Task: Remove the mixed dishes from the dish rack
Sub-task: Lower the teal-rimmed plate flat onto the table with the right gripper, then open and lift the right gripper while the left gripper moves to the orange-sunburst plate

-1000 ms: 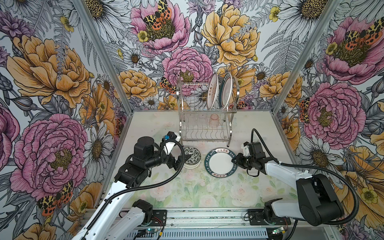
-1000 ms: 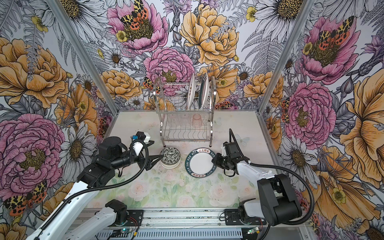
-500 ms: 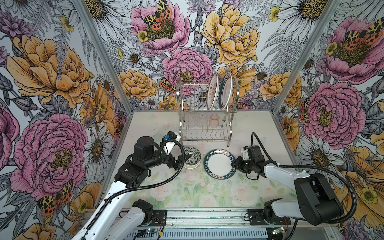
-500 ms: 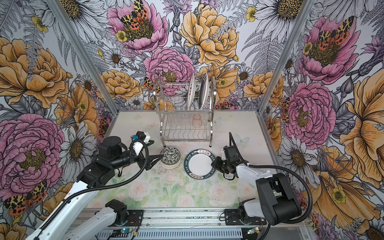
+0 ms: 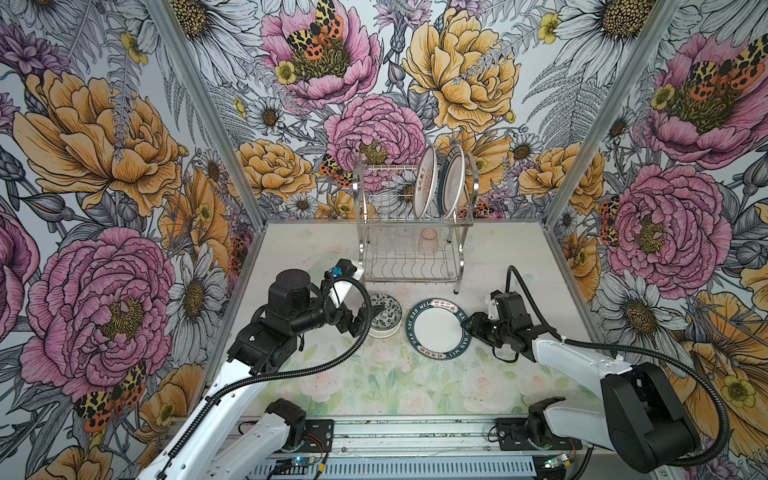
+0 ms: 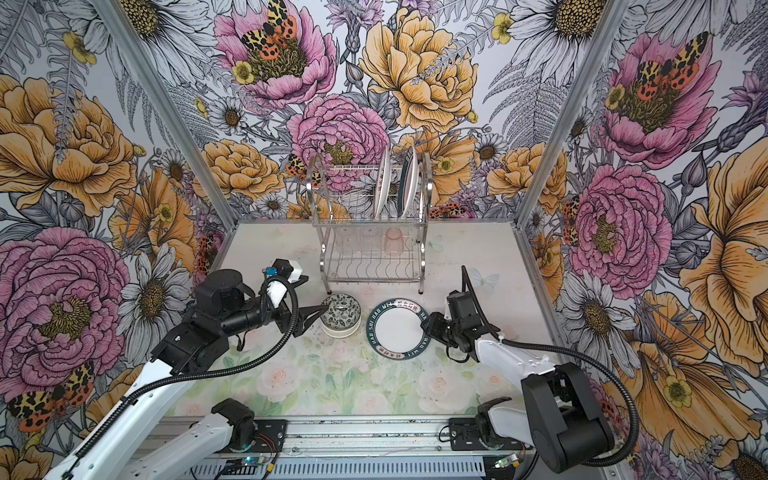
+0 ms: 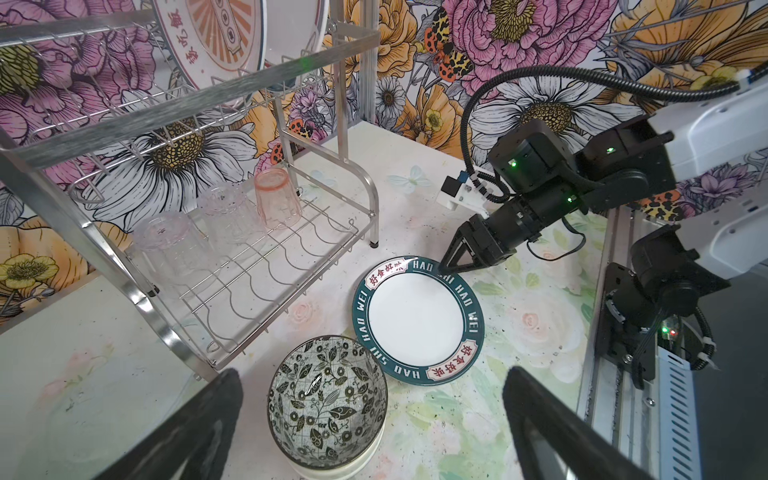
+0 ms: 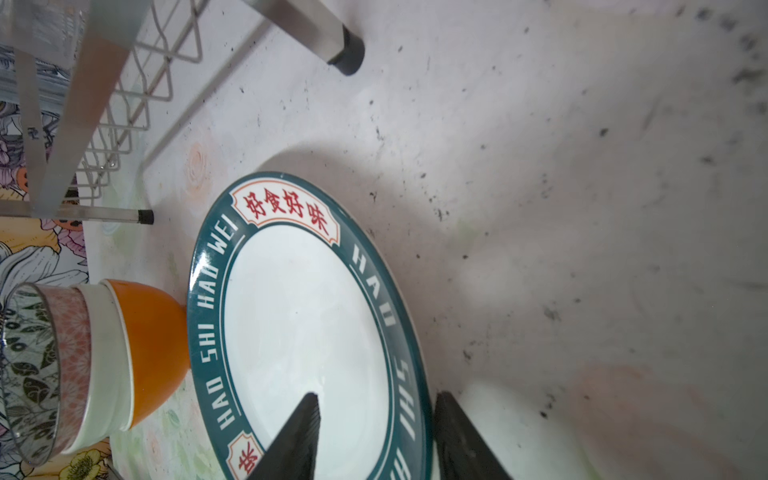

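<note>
The chrome dish rack (image 5: 409, 266) (image 6: 374, 266) stands at the back. Two plates (image 5: 424, 183) stand upright in its top tier. A pinkish cup (image 7: 276, 195) and two clear cups (image 7: 166, 239) sit upturned on the lower shelf. A teal-rimmed plate (image 5: 437, 334) (image 6: 397, 328) (image 8: 307, 324) lies flat on the table. My right gripper (image 5: 469, 328) (image 8: 376, 397) is open astride its right rim, one finger over the white middle, one outside the edge. A stack of three bowls (image 5: 384, 313) (image 7: 328, 399) (image 8: 104, 365) stands left of the plate. My left gripper (image 6: 313, 318) (image 7: 372, 374) is wide open beside it, holding nothing.
The rack's right front leg (image 8: 345, 50) stands on the table just behind the plate. Floral walls (image 5: 208, 166) close in the left, back and right sides. A metal rail (image 5: 415, 432) with both arm bases runs along the front edge.
My right gripper's jaws have parted around the plate's rim, and the plate has shifted slightly to the left and nearer. The left arm has risen slightly.
</note>
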Tool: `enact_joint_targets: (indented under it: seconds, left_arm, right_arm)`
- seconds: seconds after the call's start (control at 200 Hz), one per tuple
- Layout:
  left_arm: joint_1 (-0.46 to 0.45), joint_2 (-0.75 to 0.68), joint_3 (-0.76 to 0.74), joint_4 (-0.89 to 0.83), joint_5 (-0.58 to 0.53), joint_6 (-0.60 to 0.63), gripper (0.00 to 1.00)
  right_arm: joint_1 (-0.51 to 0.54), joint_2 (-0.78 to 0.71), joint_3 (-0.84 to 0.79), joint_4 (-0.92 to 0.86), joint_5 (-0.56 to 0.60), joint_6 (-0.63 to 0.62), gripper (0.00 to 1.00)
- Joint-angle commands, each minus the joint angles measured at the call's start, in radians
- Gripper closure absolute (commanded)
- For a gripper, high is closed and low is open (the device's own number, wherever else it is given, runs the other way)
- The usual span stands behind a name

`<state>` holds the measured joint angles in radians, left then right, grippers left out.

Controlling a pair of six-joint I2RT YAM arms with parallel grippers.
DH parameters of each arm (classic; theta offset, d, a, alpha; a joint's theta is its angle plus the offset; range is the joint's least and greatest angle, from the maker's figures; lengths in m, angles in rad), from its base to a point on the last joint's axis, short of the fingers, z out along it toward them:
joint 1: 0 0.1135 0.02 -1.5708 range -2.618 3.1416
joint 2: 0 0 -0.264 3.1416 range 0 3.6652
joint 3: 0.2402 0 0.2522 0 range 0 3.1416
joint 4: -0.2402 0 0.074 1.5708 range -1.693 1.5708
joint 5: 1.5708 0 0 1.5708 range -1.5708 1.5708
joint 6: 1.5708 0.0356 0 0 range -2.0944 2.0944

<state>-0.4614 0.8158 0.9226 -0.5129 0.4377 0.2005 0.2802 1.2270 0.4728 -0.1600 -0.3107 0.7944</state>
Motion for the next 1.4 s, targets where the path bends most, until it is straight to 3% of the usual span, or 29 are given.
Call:
enact_joint_targets:
  seconds: [0.0,0.205,0.36,0.58,0.831,1.106,1.396]
  left_arm:
    - [-0.011,0.013,0.045,0.015,-0.054,-0.002,0.01]
    - [-0.026,0.065,0.108,0.092,-0.13,-0.042,0.01]
    - [-0.04,0.11,0.197,0.102,-0.237,-0.058,0.01]
    - [-0.046,0.223,0.362,0.101,-0.318,-0.097,0.01]
    - [-0.073,0.421,0.498,0.15,-0.258,-0.073,0.01]
    - [-0.101,0.651,0.689,0.163,-0.272,-0.055,0.02]
    - [-0.118,0.818,0.834,0.163,-0.247,-0.056,0.11]
  right_arm:
    - [-0.005,-0.051,0.008,-0.041,0.058,-0.01,0.48]
    - [-0.002,-0.153,0.099,-0.164,0.112,-0.111,0.36]
    - [0.018,-0.263,0.144,-0.187,0.159,-0.192,0.01]
    - [0.075,-0.386,0.185,-0.181,0.24,-0.305,0.0]
    - [0.14,-0.484,0.165,-0.052,0.31,-0.458,0.0]
    - [0.143,-0.592,0.028,0.306,0.279,-0.481,0.0]
    - [0.144,-0.572,0.042,0.326,0.274,-0.52,0.0]
